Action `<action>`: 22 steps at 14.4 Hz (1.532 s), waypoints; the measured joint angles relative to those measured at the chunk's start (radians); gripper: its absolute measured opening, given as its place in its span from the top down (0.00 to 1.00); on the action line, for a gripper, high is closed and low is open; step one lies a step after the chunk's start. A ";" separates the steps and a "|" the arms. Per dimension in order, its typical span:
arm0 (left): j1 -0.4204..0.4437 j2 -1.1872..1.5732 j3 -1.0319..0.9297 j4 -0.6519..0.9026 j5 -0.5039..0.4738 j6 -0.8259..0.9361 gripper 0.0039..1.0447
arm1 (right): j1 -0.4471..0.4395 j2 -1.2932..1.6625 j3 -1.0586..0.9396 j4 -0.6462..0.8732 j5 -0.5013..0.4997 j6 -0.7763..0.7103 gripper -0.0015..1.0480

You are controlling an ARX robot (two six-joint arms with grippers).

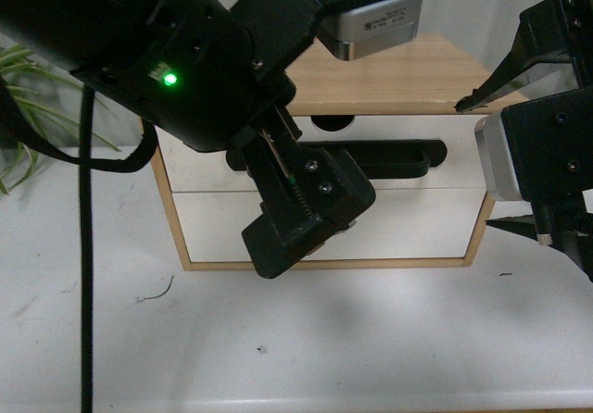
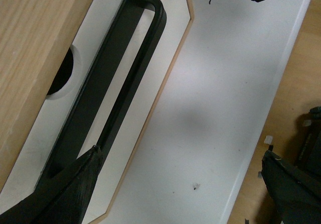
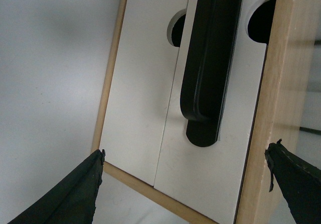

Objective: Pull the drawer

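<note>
Tabletop (image 1: 278,339) white, faintly speckled; leafy plant (image 1: 18,89) at nine o'clock. Drawer (image 1: 398,131) at twelve o'clock, upper slot of wooden cabinet (image 1: 408,75). Left gripper (image 2: 181,152) spread beside black handle (image 1: 398,158); right gripper (image 3: 186,149) spread, three o'clock.

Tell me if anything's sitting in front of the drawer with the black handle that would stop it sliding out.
Nothing loose does. The table in front of the drawer shows only small marks. The left gripper hangs open just before the black handle; the right gripper is open by the cabinet's right end.
</note>
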 joint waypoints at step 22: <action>-0.079 0.216 -0.035 0.278 -0.153 -0.052 0.06 | 0.122 0.188 -0.019 0.109 0.070 0.219 0.06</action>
